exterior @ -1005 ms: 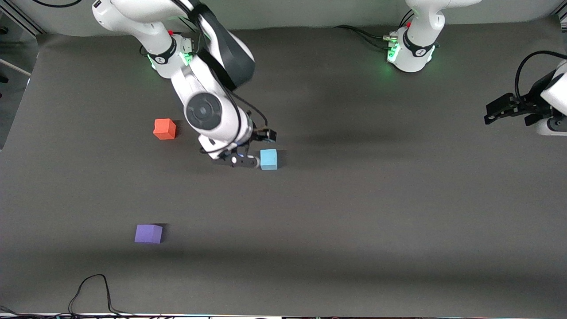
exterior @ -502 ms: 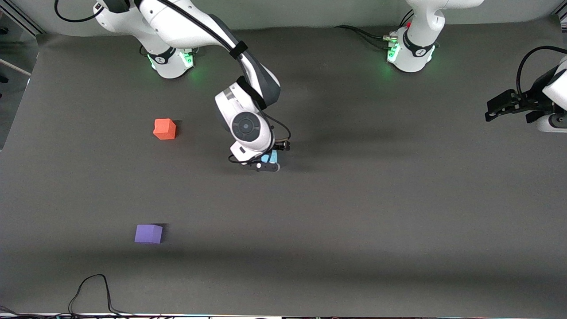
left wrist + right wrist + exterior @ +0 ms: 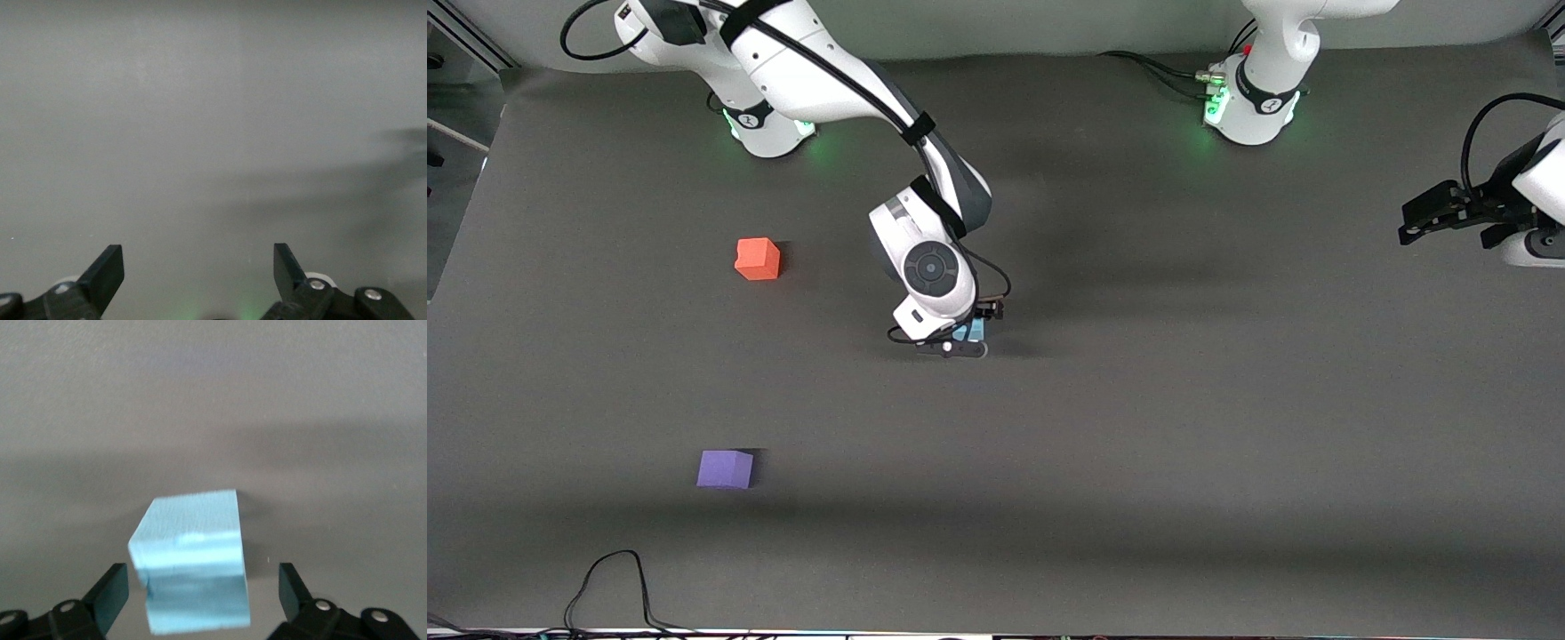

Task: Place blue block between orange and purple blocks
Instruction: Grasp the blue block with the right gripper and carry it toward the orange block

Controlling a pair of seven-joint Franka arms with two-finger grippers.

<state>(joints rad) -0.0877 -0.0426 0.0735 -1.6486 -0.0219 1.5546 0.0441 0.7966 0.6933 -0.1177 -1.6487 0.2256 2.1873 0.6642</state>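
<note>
The blue block [image 3: 971, 332] sits on the dark mat near the table's middle, mostly covered by my right arm's hand. In the right wrist view the blue block [image 3: 193, 555] lies between my right gripper's open fingers, with a gap on each side. My right gripper [image 3: 967, 338] is low around it. The orange block [image 3: 758, 259] lies toward the right arm's end. The purple block [image 3: 725, 468] lies nearer the front camera than the orange one. My left gripper [image 3: 1432, 218] waits open and empty at the left arm's end of the table; its wrist view [image 3: 199, 263] shows only bare mat.
A black cable [image 3: 609, 587] loops on the mat near the front edge, nearer the camera than the purple block. The two arm bases [image 3: 769, 124] [image 3: 1249, 107] stand along the edge farthest from the camera.
My right gripper has moved from beside the blue block to over it and lowered around it. The blocks and the left arm have not moved.
</note>
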